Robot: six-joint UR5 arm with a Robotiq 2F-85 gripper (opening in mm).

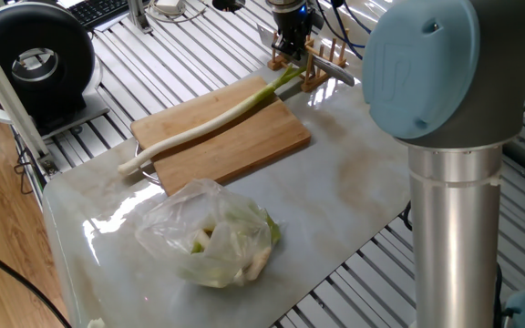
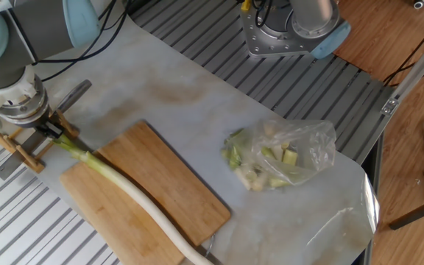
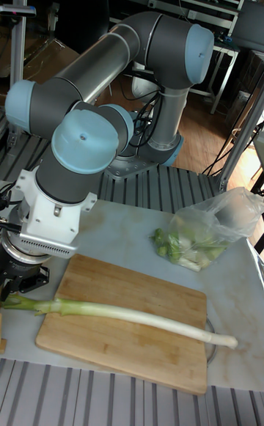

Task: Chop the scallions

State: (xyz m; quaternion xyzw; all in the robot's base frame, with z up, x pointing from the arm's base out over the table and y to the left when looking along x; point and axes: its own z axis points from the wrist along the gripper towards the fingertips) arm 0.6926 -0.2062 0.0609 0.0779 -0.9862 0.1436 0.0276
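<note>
One long scallion (image 1: 208, 123) lies slantwise across the wooden board (image 1: 235, 146), white root end hanging off the near-left corner, green tip past the far corner. The same scallion (image 2: 124, 191) (image 3: 125, 314) shows whole and uncut on the board (image 2: 160, 184) (image 3: 132, 287). My gripper (image 1: 289, 56) points down right at the green tip, beside a small wooden rack (image 1: 317, 73). Its fingers (image 2: 50, 131) (image 3: 20, 287) are dark and partly hidden, so their hold is unclear.
A clear plastic bag (image 1: 212, 232) (image 2: 282, 158) of pale green pieces lies on the marble slab near the board. A grey metal blade (image 2: 76, 93) rests across the rack (image 2: 20, 151). A black round device (image 1: 35, 59) stands far left. The arm's column (image 1: 449, 228) rises at the right.
</note>
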